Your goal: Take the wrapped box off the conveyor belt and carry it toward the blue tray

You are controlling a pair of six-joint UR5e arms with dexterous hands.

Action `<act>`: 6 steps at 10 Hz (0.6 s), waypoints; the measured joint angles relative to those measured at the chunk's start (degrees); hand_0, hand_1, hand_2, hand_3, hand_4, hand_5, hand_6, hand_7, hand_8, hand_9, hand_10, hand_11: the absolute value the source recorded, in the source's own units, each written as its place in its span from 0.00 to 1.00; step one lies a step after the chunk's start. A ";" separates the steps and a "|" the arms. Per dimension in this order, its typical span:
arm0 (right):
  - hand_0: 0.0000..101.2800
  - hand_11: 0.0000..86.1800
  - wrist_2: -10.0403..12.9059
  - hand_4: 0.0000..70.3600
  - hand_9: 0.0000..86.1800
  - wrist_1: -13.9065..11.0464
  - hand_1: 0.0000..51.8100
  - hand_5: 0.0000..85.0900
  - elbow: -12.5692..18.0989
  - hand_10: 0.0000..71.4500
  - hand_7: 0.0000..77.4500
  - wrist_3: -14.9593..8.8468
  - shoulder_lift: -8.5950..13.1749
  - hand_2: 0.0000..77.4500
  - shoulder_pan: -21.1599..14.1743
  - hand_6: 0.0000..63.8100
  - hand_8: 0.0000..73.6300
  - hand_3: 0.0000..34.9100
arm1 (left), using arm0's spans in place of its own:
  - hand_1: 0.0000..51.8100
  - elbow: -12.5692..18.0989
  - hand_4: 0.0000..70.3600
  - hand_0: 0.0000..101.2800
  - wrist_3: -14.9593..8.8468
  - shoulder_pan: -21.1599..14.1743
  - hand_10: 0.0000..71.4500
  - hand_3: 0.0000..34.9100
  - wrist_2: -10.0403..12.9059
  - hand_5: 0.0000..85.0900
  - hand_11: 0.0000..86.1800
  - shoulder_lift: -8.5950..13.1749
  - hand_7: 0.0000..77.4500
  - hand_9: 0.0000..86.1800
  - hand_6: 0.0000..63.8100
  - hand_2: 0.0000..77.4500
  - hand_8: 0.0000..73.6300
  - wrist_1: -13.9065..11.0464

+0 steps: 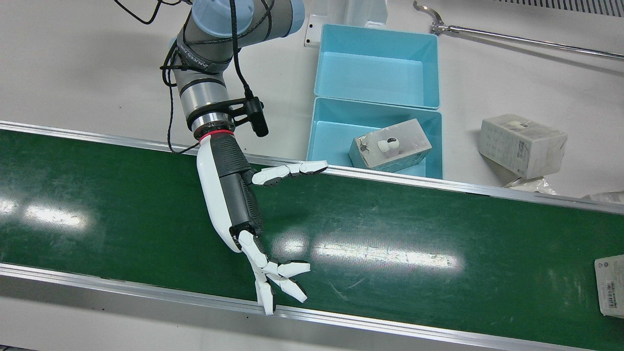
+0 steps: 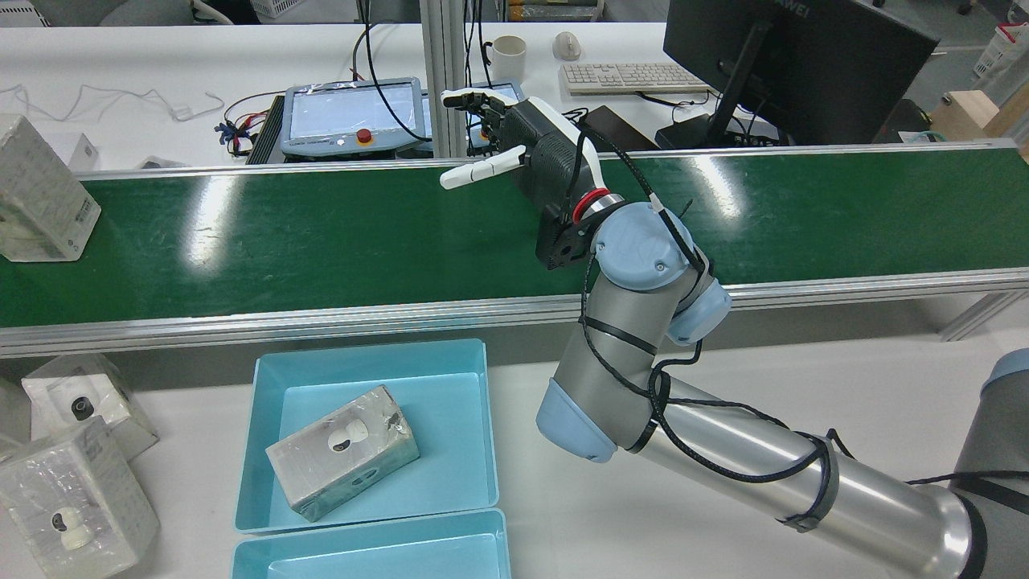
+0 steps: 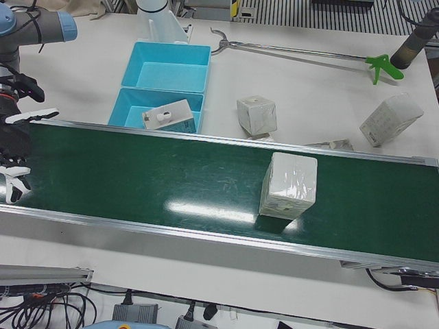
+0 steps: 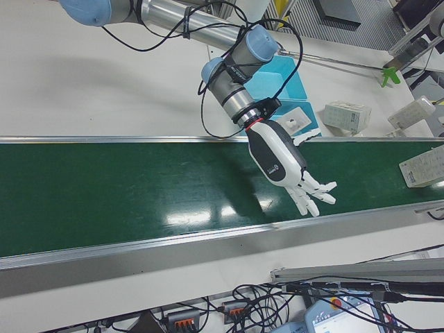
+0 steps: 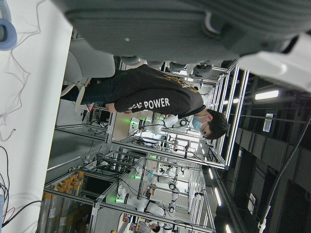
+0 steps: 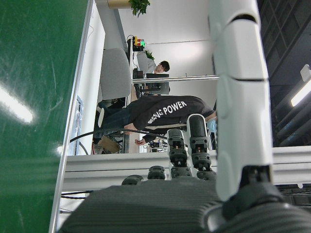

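Note:
The wrapped box [image 3: 289, 185] stands upright on the green conveyor belt [image 1: 390, 219]. It also shows at the belt's end in the front view [image 1: 610, 285] and in the rear view [image 2: 40, 201]. My right hand [image 1: 239, 195] hovers over the belt, open and empty, fingers spread, far from that box; it also shows in the rear view [image 2: 547, 153] and the right-front view [image 4: 281, 159]. The blue tray [image 1: 321, 146] beside the belt holds another wrapped box [image 1: 390, 145]. Only the grey body of my left hand [image 5: 184, 24] shows; its fingers are hidden.
A second blue tray [image 1: 378, 66] sits behind the first. Loose wrapped boxes lie on the white table [image 1: 522, 145] [image 2: 72, 498] [image 3: 391, 120]. A long metal reach tool [image 1: 512, 39] lies at the back. Aluminium rails [image 1: 438, 183] edge the belt.

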 joint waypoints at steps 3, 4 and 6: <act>0.49 0.01 0.04 0.16 0.04 0.07 0.31 0.38 -0.02 0.00 0.11 0.25 -0.38 0.11 -0.05 0.10 0.01 0.00 | 0.00 0.00 0.00 0.00 0.00 0.00 0.01 0.00 0.00 0.01 0.01 0.00 0.01 0.00 0.01 0.01 0.01 0.00; 0.49 0.01 0.04 0.16 0.04 0.10 0.31 0.38 0.04 0.00 0.11 0.35 -0.54 0.11 -0.03 0.10 0.01 0.00 | 0.00 0.00 0.00 0.00 0.00 0.00 0.01 0.00 0.00 0.01 0.01 0.00 0.01 0.00 0.01 0.01 0.01 0.00; 0.49 0.01 0.07 0.16 0.04 0.12 0.31 0.38 0.07 0.00 0.11 0.51 -0.68 0.11 0.01 0.10 0.01 0.00 | 0.00 0.00 0.00 0.00 0.00 0.00 0.01 0.00 0.00 0.01 0.01 0.00 0.00 0.01 0.01 0.01 0.01 0.00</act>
